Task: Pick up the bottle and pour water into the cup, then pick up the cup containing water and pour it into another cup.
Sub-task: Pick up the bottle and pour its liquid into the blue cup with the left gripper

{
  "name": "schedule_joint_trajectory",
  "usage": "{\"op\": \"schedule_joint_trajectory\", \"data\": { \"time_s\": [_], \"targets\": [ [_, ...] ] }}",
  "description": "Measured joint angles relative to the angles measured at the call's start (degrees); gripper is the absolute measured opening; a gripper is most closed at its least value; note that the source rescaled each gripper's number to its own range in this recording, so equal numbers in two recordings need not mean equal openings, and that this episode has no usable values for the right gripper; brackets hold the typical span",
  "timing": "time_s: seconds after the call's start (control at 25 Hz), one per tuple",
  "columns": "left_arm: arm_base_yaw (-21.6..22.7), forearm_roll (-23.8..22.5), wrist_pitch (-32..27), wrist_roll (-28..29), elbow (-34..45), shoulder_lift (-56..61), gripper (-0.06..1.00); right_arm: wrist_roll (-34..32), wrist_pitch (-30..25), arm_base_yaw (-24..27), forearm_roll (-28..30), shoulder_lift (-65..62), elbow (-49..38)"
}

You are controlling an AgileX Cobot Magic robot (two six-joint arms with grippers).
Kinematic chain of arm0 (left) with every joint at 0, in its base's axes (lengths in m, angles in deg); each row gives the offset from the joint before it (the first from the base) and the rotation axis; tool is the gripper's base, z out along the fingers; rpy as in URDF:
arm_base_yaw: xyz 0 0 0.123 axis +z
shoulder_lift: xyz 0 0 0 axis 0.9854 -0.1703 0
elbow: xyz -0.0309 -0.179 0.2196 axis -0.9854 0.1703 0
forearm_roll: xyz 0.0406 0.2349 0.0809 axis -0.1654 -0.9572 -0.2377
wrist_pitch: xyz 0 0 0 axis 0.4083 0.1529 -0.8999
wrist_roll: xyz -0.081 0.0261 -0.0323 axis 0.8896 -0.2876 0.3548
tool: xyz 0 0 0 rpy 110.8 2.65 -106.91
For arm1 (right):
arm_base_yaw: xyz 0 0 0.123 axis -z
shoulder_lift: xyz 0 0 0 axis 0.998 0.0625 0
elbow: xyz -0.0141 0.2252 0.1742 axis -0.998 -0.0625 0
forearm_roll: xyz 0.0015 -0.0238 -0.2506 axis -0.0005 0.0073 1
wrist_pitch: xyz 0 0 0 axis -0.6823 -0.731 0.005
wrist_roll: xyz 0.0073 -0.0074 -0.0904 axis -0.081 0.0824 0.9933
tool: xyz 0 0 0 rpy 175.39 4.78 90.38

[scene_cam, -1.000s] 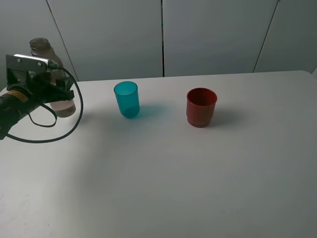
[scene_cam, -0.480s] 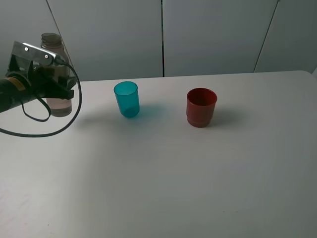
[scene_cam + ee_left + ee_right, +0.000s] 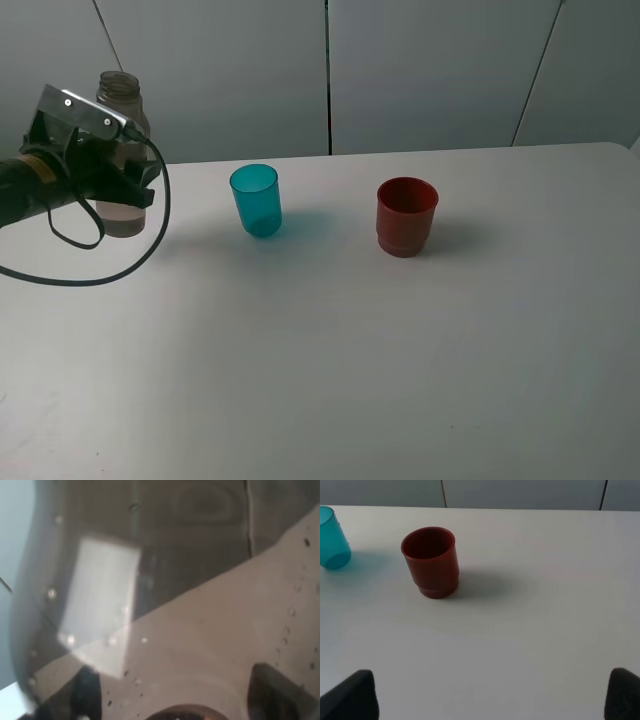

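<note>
At the far left of the exterior view my left gripper (image 3: 128,186) is shut on the bottle (image 3: 122,216), a tall tinted one with an open neck, held upright. Whether its base touches the table I cannot tell. The left wrist view is filled by the bottle (image 3: 165,605), with water inside and dark fingers (image 3: 272,692) at its sides. The teal cup (image 3: 256,200) stands to the right of the bottle. Further right stands the red cup (image 3: 406,215), which also shows in the right wrist view (image 3: 431,560). My right gripper (image 3: 485,695) is open, well short of the red cup.
A black cable (image 3: 110,265) loops from the left arm down over the white table (image 3: 330,360). Grey wall panels (image 3: 420,70) rise behind the table's far edge. The teal cup (image 3: 331,539) shows at the edge of the right wrist view.
The left gripper has risen and shifted right with the bottle, which went from leaning left to upright. Both cups stayed where they were.
</note>
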Motion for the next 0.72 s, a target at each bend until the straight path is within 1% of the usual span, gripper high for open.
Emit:
{"op": "schedule_joint_trajectory", "data": {
  "time_s": [0.24, 0.32, 0.52, 0.64, 0.72],
  "targets": [
    [-0.12, -0.63, -2.76, -3.60, -0.12, 0.00, 0.01, 0.00, 0.00, 0.00, 0.00, 0.00, 0.00],
    [-0.12, -1.61, -5.29, -3.85, -0.73, 0.00, 0.01, 0.00, 0.00, 0.00, 0.00, 0.00, 0.00],
    [-0.22, -9.39, -15.94, -3.94, -5.71, 0.00, 0.01, 0.00, 0.00, 0.00, 0.00, 0.00, 0.00],
    [-0.22, -13.96, -20.52, -3.94, -8.66, 0.00, 0.01, 0.00, 0.00, 0.00, 0.00, 0.00, 0.00],
    [-0.22, -16.86, -22.53, -3.94, -9.93, 0.00, 0.01, 0.00, 0.00, 0.00, 0.00, 0.00, 0.00]
  ]
}}
